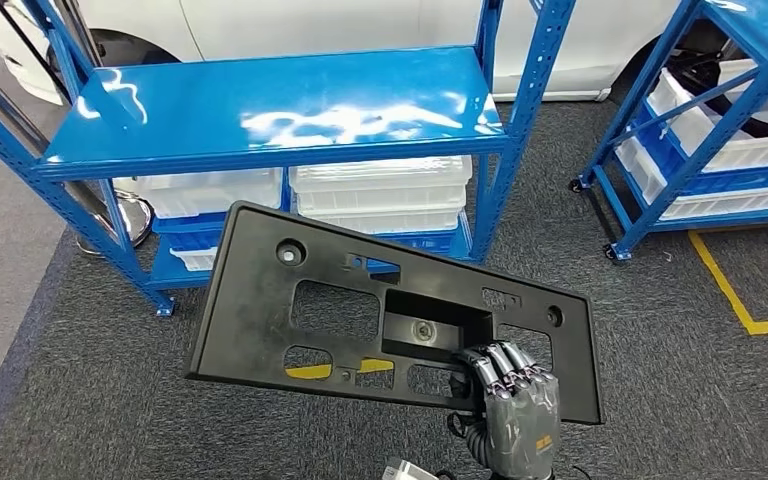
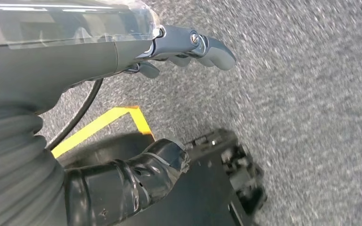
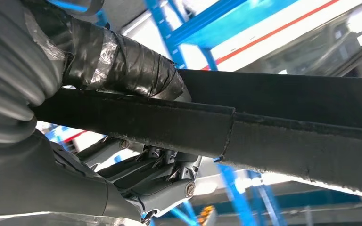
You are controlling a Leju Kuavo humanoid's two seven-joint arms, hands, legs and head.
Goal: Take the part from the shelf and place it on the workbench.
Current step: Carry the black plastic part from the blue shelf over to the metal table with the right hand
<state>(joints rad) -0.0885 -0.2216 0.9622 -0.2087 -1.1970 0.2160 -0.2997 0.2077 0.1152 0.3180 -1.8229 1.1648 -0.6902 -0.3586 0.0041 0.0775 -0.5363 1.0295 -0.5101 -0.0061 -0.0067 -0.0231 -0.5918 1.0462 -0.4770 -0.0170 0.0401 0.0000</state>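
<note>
In the head view a large flat black plastic part [image 1: 260,300] with several cut-outs hangs tilted in front of the blue shelf [image 1: 280,110], whose top board is bare. My right hand [image 1: 515,405] grips the part at its lower right edge, fingers over the top face. In the right wrist view the part's edge [image 3: 287,136] runs across, pinched between the taped thumb [image 3: 122,66] and the fingers [image 3: 165,183] below it. My left hand [image 2: 179,47] hangs over grey carpet, holding nothing, its fingers apart from the taped thumb [image 2: 136,174].
White bins [image 1: 380,190] fill the shelf's lower level. A second blue shelf [image 1: 720,120] with white bins stands to the right, yellow floor tape [image 1: 735,290] beside it. A white car [image 1: 360,20] is behind the shelves. Grey carpet lies between.
</note>
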